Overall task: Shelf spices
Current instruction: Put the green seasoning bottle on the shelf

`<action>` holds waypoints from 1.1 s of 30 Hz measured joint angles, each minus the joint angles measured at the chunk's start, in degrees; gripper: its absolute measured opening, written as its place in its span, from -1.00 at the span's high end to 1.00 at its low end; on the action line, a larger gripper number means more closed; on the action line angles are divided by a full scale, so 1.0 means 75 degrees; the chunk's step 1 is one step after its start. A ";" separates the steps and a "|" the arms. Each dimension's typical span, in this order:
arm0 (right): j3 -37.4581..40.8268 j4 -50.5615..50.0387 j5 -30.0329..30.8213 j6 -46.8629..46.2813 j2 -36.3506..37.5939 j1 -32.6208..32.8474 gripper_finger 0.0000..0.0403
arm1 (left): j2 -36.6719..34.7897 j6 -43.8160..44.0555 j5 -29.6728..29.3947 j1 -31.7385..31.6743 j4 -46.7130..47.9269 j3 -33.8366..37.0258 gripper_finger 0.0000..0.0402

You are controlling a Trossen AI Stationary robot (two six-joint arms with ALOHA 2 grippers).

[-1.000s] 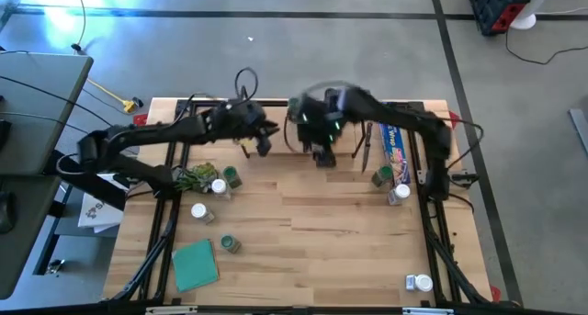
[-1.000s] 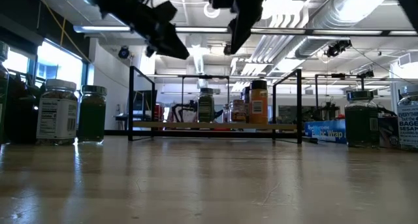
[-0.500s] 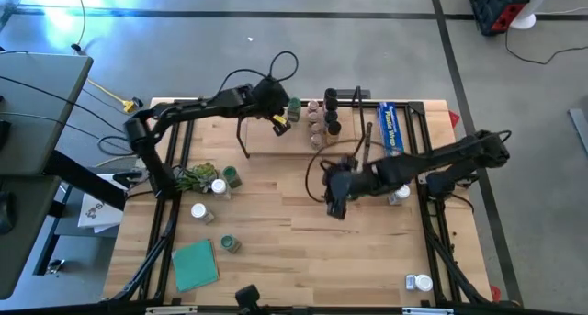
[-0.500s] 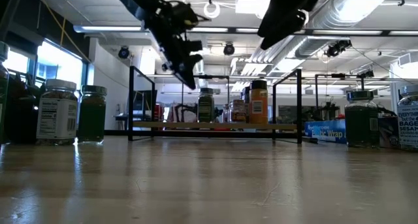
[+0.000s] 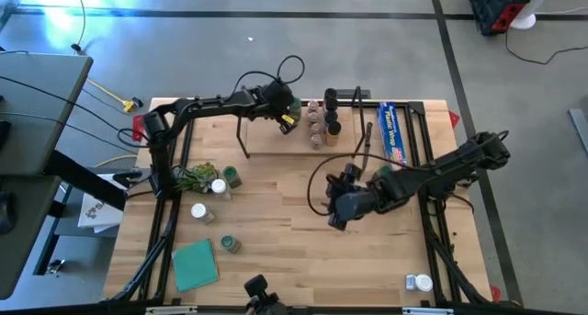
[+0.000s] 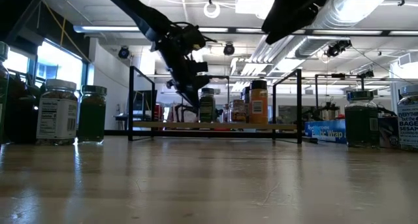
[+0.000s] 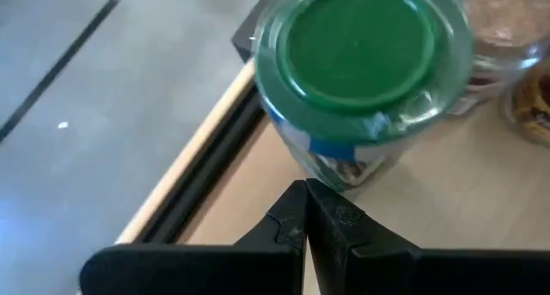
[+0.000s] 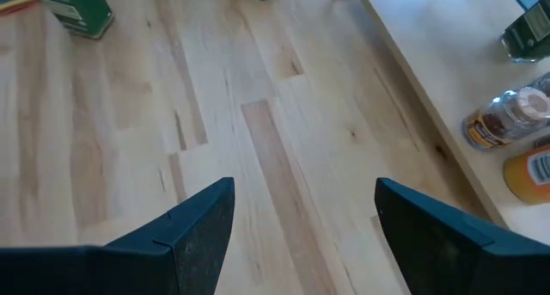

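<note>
The shelf (image 5: pixel 276 142) stands at the table's far side, a wooden board between black end frames (image 6: pixel 215 125). Several spice jars (image 5: pixel 320 120) stand upright on the board. My left gripper (image 7: pixel 305 196) is shut and slants down, its tips right beside a green-lidded jar (image 7: pixel 365 54) at the left end of that row (image 5: pixel 293 106). My right gripper (image 8: pixel 301 218) hangs open over the bare middle of the table (image 5: pixel 336 210), with nothing between its fingers. More jars stand on the table at the left (image 5: pixel 220 185) and near right (image 5: pixel 420 282). My left gripper's shut fingertips (image 7: pixel 301 192) stand level with the lower wall (image 7: pixel 344 170) of the green-lidded jar, coming at it slanting down from the table's left. Whether they touch it I cannot tell. The jar stands upright on the shelf board.
A long blue wrap box (image 5: pixel 393 131) lies at the shelf's right end. A flat teal square (image 5: pixel 195 263) lies near left, and a green leafy bunch (image 5: pixel 195 175) by the left jars. The wood between shelf and near edge is bare around my right gripper.
My left gripper has gone toward the far right and down, to the green-lidded jar on the shelf. My right gripper has swung away from the shelf toward the near edge, turning as it went, and now hangs over the middle of the table.
</note>
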State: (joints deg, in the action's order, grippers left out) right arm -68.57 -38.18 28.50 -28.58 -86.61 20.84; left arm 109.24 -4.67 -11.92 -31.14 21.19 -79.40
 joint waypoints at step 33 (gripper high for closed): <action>0.0001 -0.0028 0.0054 -0.0128 -0.0009 0.0052 -0.36 | -0.0082 0.0327 0.1551 0.0568 -0.0075 0.0002 0.99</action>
State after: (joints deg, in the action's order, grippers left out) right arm -68.55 -38.39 28.90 -29.54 -86.67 21.23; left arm 108.62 -2.22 -0.29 -26.88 20.62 -79.38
